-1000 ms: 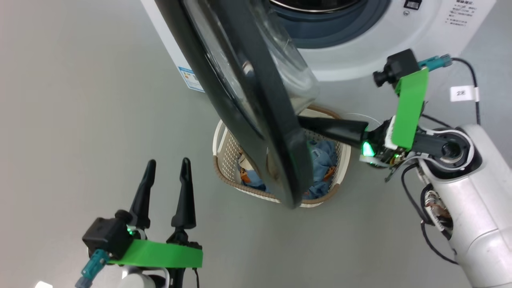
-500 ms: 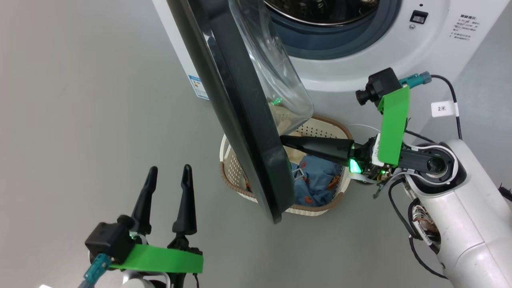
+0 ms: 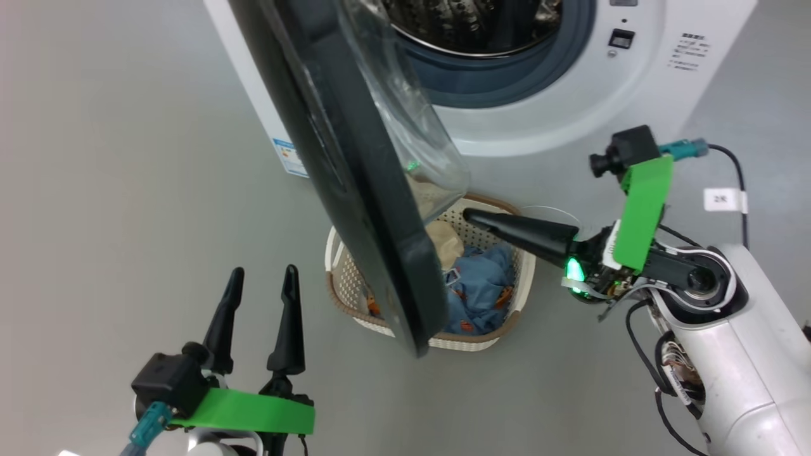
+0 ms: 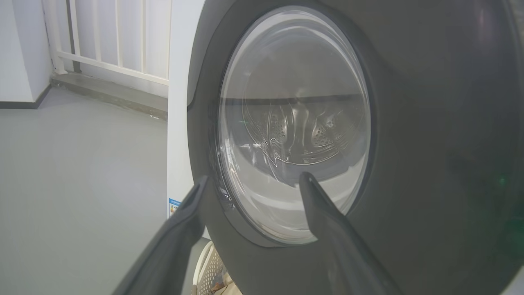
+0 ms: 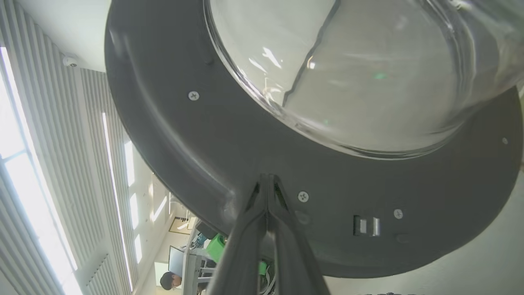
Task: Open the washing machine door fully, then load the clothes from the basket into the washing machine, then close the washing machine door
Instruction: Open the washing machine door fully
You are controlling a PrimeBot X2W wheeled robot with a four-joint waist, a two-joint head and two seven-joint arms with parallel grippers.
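Two grippers flank the half-open washing machine door (image 3: pixel 355 190), basket (image 3: pixel 347 285) beneath it: head view, clenched right gripper (image 3: pixel 472 216) inside it; left wrist, left gripper (image 4: pixel 254 176) spread wide outside it; right wrist, shut fingers (image 5: pixel 247 233) near its inner frame, so draw them back, the push done.

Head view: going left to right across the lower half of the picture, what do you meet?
left gripper → washing machine door → right gripper → right wrist's green bracket → white right arm. The basket and the clothes overlap the door, so they are left out.
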